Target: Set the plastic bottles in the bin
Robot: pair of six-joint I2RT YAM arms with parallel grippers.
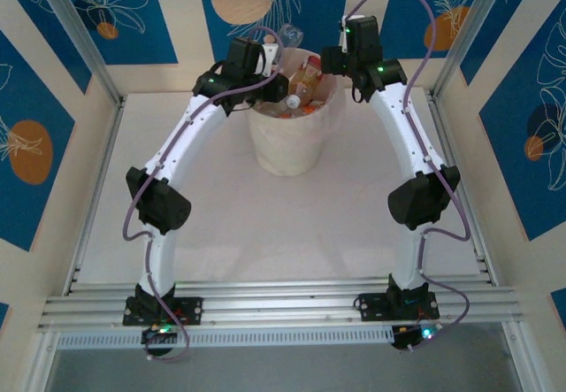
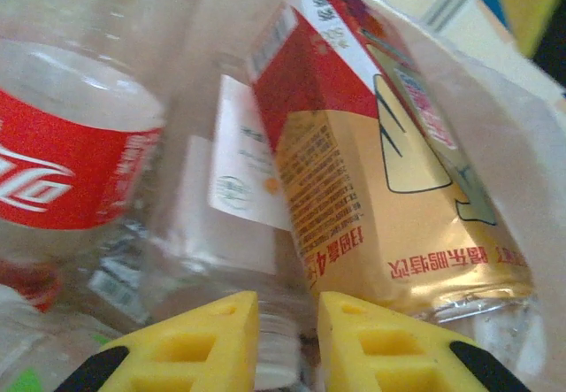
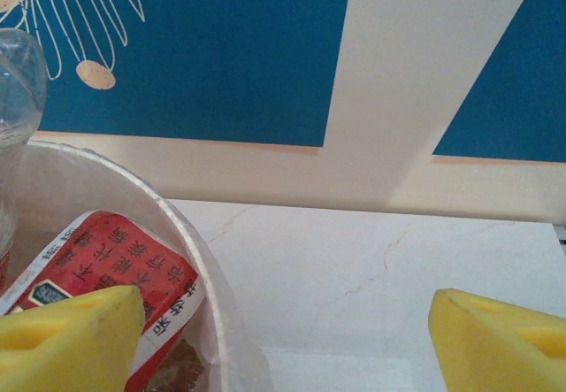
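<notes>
The cream-white bin (image 1: 285, 149) stands at the back middle of the table with several plastic bottles (image 1: 301, 87) piled inside. My left gripper (image 1: 276, 82) hangs over the bin's left rim. In the left wrist view this gripper (image 2: 289, 339) is part open and empty above the threaded neck of a clear bottle (image 2: 221, 233). That bottle lies between a red-labelled bottle (image 2: 71, 162) and a red-and-bronze labelled bottle (image 2: 371, 162). My right gripper (image 1: 334, 60) is at the bin's right rim. It stands open (image 3: 285, 308) and empty, one finger over a red-labelled bottle (image 3: 106, 259) inside the rim (image 3: 177, 224).
The thin clear liner (image 2: 495, 100) lines the bin wall. White table surface (image 3: 371, 268) stretches behind and to the right of the bin, up to the blue and cream wall (image 3: 265, 56). Metal frame rails (image 1: 97, 188) border the table's sides.
</notes>
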